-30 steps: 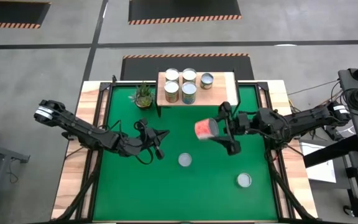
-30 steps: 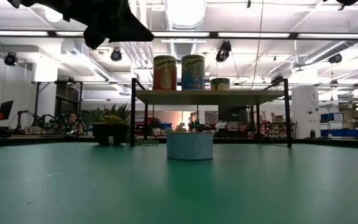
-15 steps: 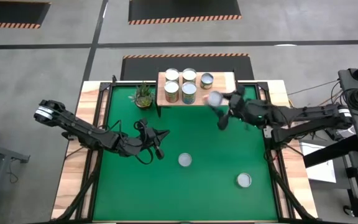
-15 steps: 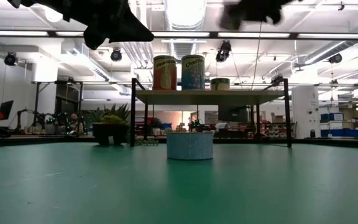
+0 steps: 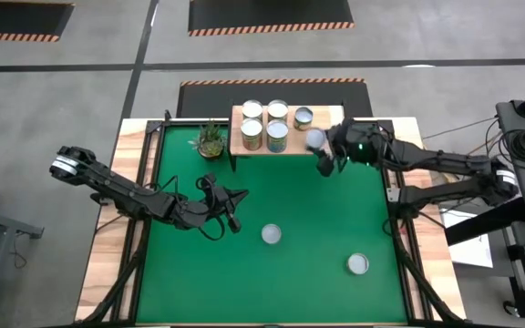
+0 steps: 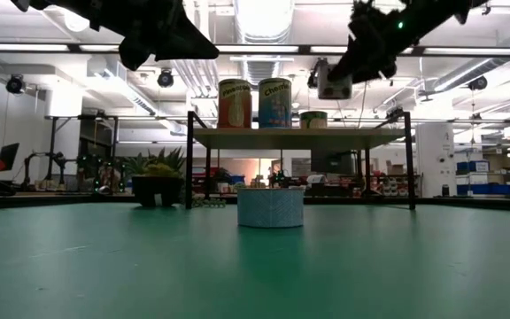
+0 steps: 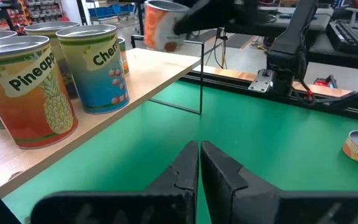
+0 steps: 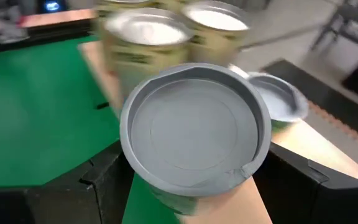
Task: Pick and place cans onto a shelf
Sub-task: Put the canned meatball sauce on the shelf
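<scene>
We see the held can (image 5: 314,139) up in the air at the shelf (image 5: 333,117) front edge, over its bare right part, clamped in the right gripper (image 5: 324,150) w/ fingers spread wide around its body. Right wrist view: can (image 8: 194,140) top-on, grey lid, one finger (image 8: 98,180) each side of it. Low view: same can (image 6: 330,81) hangs above shelf level, clear of the board (image 6: 295,135). Left wrist view shows its orange label (image 7: 160,25) (text too blurred to read).

On the shelf we count 5 cans: four tall (image 5: 264,127) in a 2x2 block on the left half, one short can (image 5: 303,117) just beside them. Labels in left wrist view: pineapple (image 7: 27,87), cherry (image 7: 101,65).

Still on the mat (image 5: 180,273): two short cans, one mid-table (image 5: 271,235), one nearer the front right (image 5: 358,264), well apart.

Left gripper (image 5: 236,211) sits above the mat, left of centre, fingers (image 7: 185,168) pressed together, holding nothing. Plant (image 5: 210,139) just left of the shelf.
</scene>
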Robot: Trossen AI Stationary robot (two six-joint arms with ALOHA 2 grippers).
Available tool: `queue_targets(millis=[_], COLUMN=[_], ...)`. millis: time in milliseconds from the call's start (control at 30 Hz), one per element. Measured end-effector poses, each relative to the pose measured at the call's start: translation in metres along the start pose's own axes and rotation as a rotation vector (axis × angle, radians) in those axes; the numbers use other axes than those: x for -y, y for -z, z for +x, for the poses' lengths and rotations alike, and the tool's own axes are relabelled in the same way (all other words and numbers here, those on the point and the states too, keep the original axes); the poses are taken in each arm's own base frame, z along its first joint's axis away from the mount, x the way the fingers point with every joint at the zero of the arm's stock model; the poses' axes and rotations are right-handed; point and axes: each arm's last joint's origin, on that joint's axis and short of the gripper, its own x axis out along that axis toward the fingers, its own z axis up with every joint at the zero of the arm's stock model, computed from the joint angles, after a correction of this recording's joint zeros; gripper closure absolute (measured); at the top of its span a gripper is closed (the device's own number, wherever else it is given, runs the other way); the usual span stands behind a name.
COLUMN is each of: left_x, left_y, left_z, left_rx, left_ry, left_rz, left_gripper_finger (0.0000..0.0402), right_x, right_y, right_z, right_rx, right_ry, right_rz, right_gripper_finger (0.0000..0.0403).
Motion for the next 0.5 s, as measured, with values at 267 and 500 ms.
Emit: queue_targets(millis=[267,500], left_x=[0.000,0.000], left_y=[0.000,0.000], left_z=[0.000,0.000], left_rx=[0.000,0.001], left_ry=[0.000,0.000], left_rz=[0.000,-0.001], left_gripper_finger=[0.0402,0.0402], right_x=[0.023,0.022], right_y=[0.013,0.014], right_z=[0.011,0.014], right_rx=[-0.002,-0.007], right_ry=[-0.082,-0.079], right_rz=[0.083,0.092], right_gripper_finger=[0.0131,0.0131])
